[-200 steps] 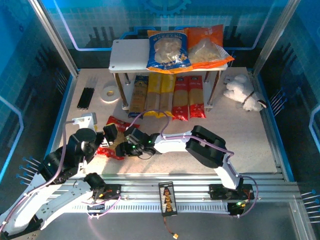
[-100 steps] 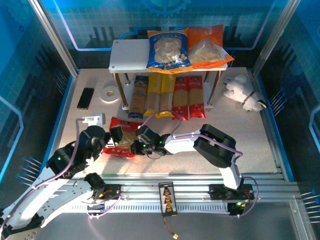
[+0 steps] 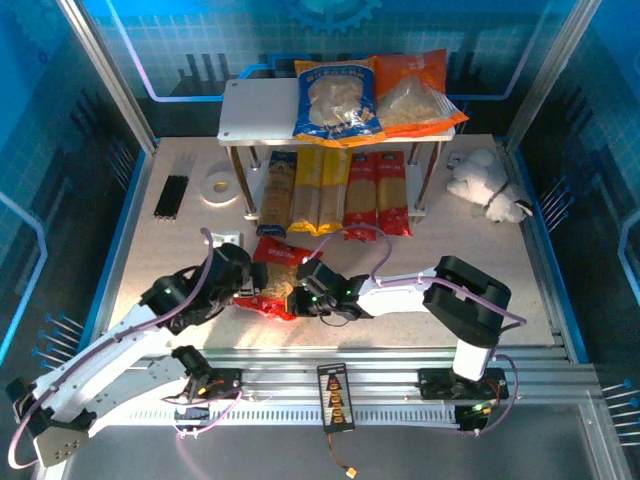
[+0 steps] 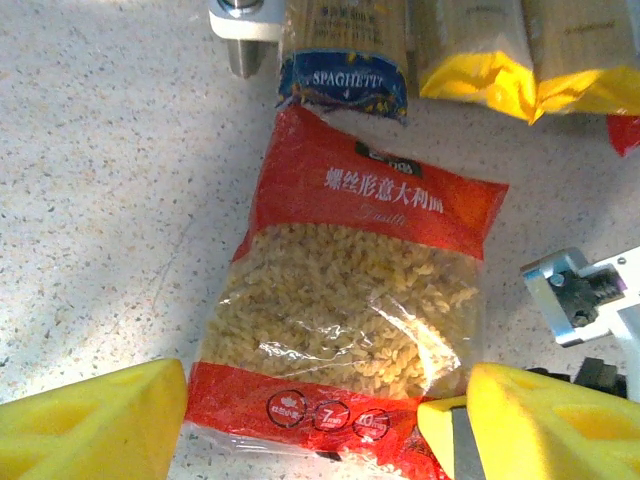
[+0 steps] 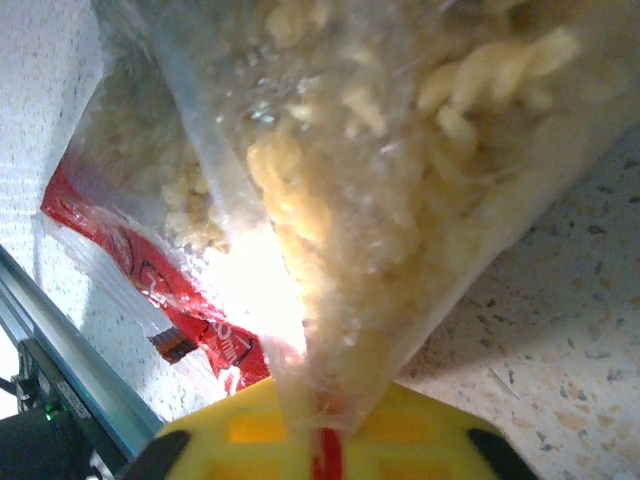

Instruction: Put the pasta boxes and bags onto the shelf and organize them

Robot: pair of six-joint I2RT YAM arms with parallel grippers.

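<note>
The red bag (image 4: 360, 290) lies flat on the table in front of the shelf (image 3: 255, 105). My left gripper (image 4: 325, 405) is open, one yellow finger on each side of the bag's near end. My right gripper (image 5: 320, 435) is shut on that bag's near corner, with clear film and pasta bunched above its jaws. From above, both grippers, left (image 3: 252, 295) and right (image 3: 298, 297), meet at the red bag (image 3: 280, 252). The blue bag (image 3: 338, 100) and the orange bag (image 3: 415, 90) lie on the top board. The pasta boxes stand side by side on the lower board: dark blue (image 3: 275, 195), yellow (image 3: 320, 195), red (image 3: 375, 195).
A white plush toy (image 3: 485, 185) sits right of the shelf. A black stick bundle (image 3: 172, 195) and a white tape ring (image 3: 215, 185) lie to its left. A shelf post (image 4: 240, 30) and the dark blue box's end (image 4: 345, 60) stand just beyond the red bag.
Both arms have moved right, and the red bag has slid that way with them. My right gripper has closed on the bag's corner.
</note>
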